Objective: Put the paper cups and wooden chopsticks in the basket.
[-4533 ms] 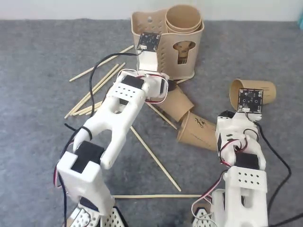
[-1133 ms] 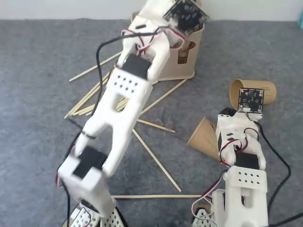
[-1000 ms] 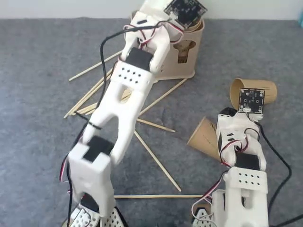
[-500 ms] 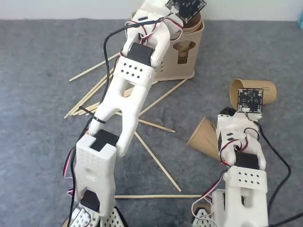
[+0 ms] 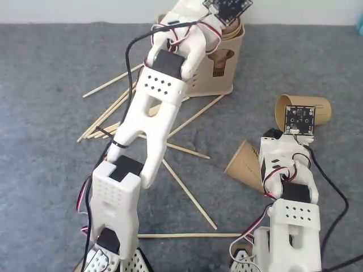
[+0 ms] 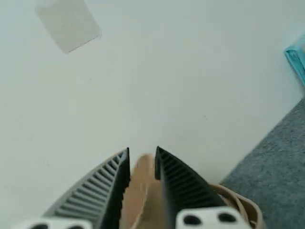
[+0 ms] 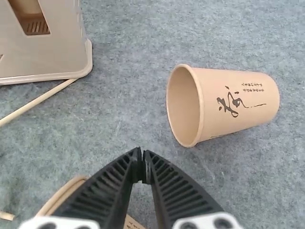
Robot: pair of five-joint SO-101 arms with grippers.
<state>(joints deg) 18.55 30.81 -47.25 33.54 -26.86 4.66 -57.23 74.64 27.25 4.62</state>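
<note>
My left arm (image 5: 164,73) stretches over the tan basket (image 5: 218,71) at the back of the table. In the left wrist view my left gripper (image 6: 142,152) is opening around the wall of a paper cup (image 6: 140,188), just above the basket rim (image 6: 238,202). More cups (image 5: 232,29) sit nested inside the basket. My right gripper (image 7: 142,160) is shut and holds nothing; it hangs a short way from a cup lying on its side (image 7: 221,105) (image 5: 320,107). Another cup (image 5: 244,164) lies beside the right arm. Several wooden chopsticks (image 5: 110,107) lie on the carpet.
Grey carpet (image 5: 45,170) covers the table. One long chopstick (image 5: 187,192) lies between the arms, another (image 5: 187,235) near the front edge, and one (image 7: 38,100) leans out from the basket's corner (image 7: 52,47). A white wall stands behind the basket.
My left arm has risen and moved over the basket with the cup in its gripper. The right arm and the cup in front of it have stayed put.
</note>
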